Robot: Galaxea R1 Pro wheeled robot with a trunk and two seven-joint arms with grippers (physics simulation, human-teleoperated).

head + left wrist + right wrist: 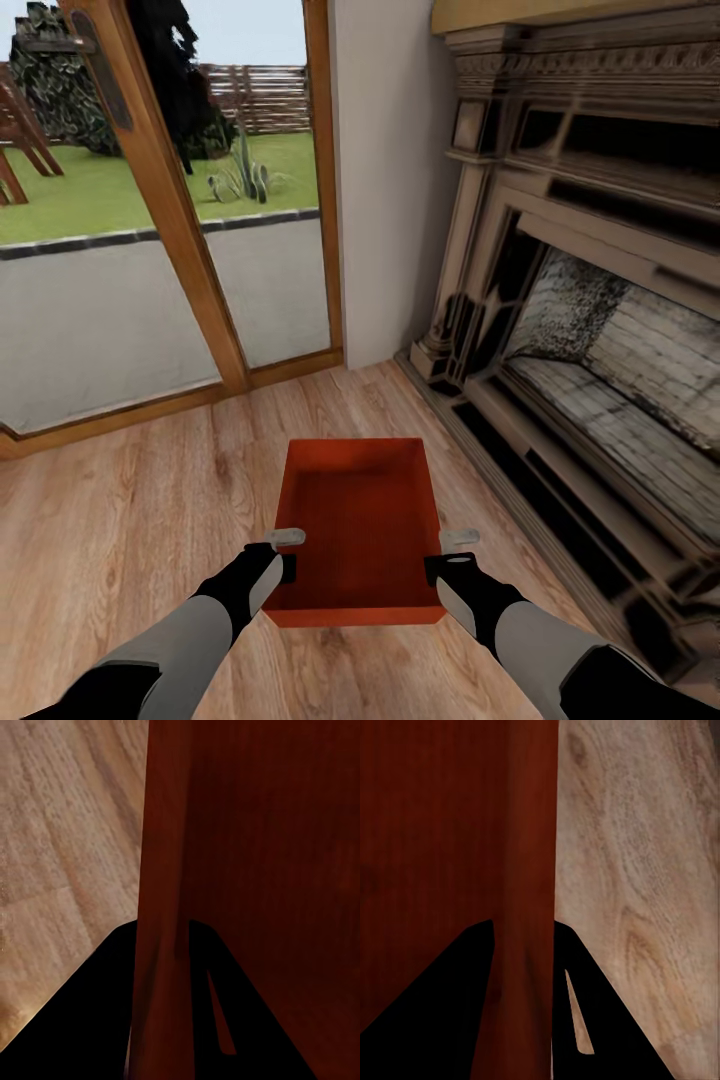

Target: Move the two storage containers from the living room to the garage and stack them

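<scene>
From the head, the storage container [360, 530] hangs between the left gripper [287, 552] and right gripper [447, 553], each pinching one long wall so the load stays level over the wood-plank floor [120, 530]. In the left wrist view, that gripper's fingers [90, 1020] straddle the wall. The right wrist view mirrors it, fingers [435, 997] clamping the opposite wall.

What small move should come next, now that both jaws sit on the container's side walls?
Probably turn the base away from the fireplace and glass door. The storage container is held between the left gripper and right gripper, each wrist view showing jaws astride a wall, but wood-plank floor means it is not in the garage.
</scene>
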